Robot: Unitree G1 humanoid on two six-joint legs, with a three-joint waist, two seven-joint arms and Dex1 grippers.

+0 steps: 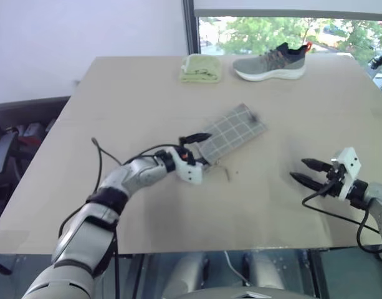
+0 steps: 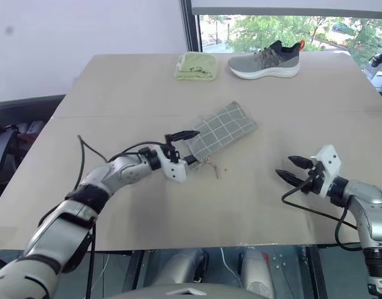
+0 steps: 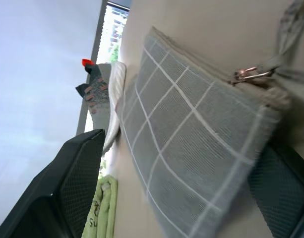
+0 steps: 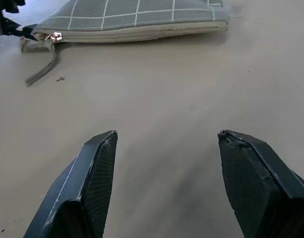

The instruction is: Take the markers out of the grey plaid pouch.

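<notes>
I see the grey plaid pouch [image 1: 231,132] lying flat on the worktop [image 1: 147,93], near its middle, set at a slant. Its zip looks drawn shut along the pale edge, with the metal zip pull [image 4: 54,36] and a cloth strap [image 4: 40,74] trailing off the pouch's near corner onto the bare surface, so I cannot see anything inside it; no marker shows through the cloth. My left tool [image 1: 200,148] sits at that near corner of the pouch with its fingers spread apart, one above the cloth and one below; from the left wrist view the pouch [image 3: 191,148] lies between the two black fingers [image 3: 72,183], but I cannot tell if they press on it yet. My right tool [image 2: 293,169] hangs well apart from the pouch, off to the pouch's right and nearer to me, fingers released and wide, grasping nothing. Beyond the pouch, at the far edge, lie a folded yellow-green cloth [image 1: 200,68] and a grey sneaker [image 1: 270,62] just beside it.
</notes>
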